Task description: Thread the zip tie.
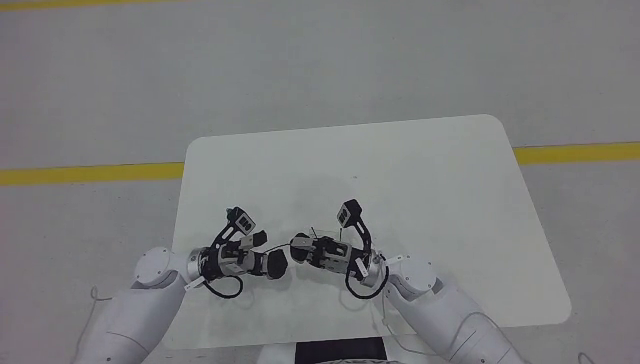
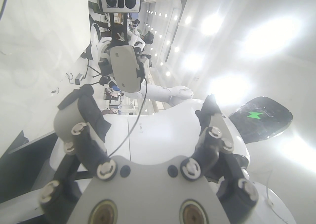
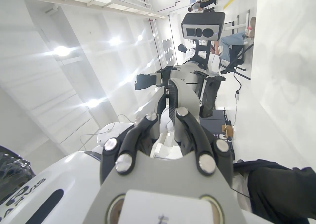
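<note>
1. Black-padded left gripper (image 2: 143, 97): fingers spread wide and empty, facing the right gripper (image 2: 139, 69).
2. Right gripper: fingers pressed together, apparently pinching the zip tie (image 2: 137, 118), a thin dark strap arcing toward the left gripper, above the white table (image 1: 450, 184).
3. Handling, as judged: light, springy, slippery. Take hold near the free tip.

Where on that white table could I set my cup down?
The far half of the table, beyond both claws, is bare, and so are the stretches outside each arm toward the side edges. It is crowded at the near middle, where the left claw and the right claw face each other closely.
</note>
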{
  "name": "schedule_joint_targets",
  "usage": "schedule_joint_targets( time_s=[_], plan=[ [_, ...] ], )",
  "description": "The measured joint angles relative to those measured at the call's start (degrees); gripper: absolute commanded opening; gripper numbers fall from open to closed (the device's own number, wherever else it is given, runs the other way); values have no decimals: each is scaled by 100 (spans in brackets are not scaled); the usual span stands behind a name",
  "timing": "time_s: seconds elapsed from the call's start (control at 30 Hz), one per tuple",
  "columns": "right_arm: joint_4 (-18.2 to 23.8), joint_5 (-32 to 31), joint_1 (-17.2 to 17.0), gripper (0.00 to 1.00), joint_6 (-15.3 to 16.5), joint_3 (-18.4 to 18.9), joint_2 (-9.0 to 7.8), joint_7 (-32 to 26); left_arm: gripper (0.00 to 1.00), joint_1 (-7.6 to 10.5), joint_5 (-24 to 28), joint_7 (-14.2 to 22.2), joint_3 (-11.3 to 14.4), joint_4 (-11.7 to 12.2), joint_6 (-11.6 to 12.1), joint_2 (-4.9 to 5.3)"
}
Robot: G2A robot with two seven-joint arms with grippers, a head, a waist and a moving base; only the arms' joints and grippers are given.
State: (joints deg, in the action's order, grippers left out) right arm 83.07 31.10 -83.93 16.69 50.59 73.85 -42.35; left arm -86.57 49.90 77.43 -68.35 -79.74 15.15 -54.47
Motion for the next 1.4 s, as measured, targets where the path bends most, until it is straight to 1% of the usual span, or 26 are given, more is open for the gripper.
schedule_joint_targets(
  time_s=[0.17, 0.27, 0.37, 0.47, 0.5, 0.7, 0.73, 0.77, 0.97, 1.03, 1.1, 1.3, 1.4],
  plan=[
    [74, 82, -67, 0, 44, 43, -7, 71, 99, -27, -52, 8, -5, -35, -20, 14],
    [88, 95, -79, 0, 60, 52, -9, 87, 93, -30, -63, 6, -6, -39, -24, 18],
    [97, 116, -90, 0, 92, 60, -9, 110, 90, -31, -66, 5, -4, -33, -24, 22],
    [99, 114, -90, 0, 87, 62, -10, 113, 79, -33, -66, 11, -1, -29, -26, 25],
    [101, 113, -91, 0, 90, 63, -10, 122, 78, -33, -66, 15, 1, -27, -27, 26],
    [122, 150, -105, 0, 121, 49, 0, 202, 75, -29, -70, 32, 23, -14, -31, 29],
    [125, 164, -106, 0, 123, 39, 4, 213, 73, -29, -69, 33, 26, -14, -31, 30],
    [127, 188, -107, 0, 127, 21, 11, 230, 74, -28, -67, 34, 30, -13, -31, 30],
    [80, 283, -57, 0, 107, -114, 55, 239, 73, -18, -60, 34, 49, -3, -39, 32],
    [55, 302, -30, 0, 83, -149, 66, 216, 69, -15, -64, 32, 54, -1, -40, 34],
    [32, 304, 2, 0, 44, -178, 74, 182, 56, -13, -68, 23, 55, 0, -41, 36],
    [-13, 83, 79, 0, -102, -182, 57, 72, 27, -5, -76, -2, 47, 19, -47, 43],
    [20, -37, 66, 0, -129, -136, 35, 73, 21, 5, -88, -11, 55, 36, -56, 45]
  ],
)
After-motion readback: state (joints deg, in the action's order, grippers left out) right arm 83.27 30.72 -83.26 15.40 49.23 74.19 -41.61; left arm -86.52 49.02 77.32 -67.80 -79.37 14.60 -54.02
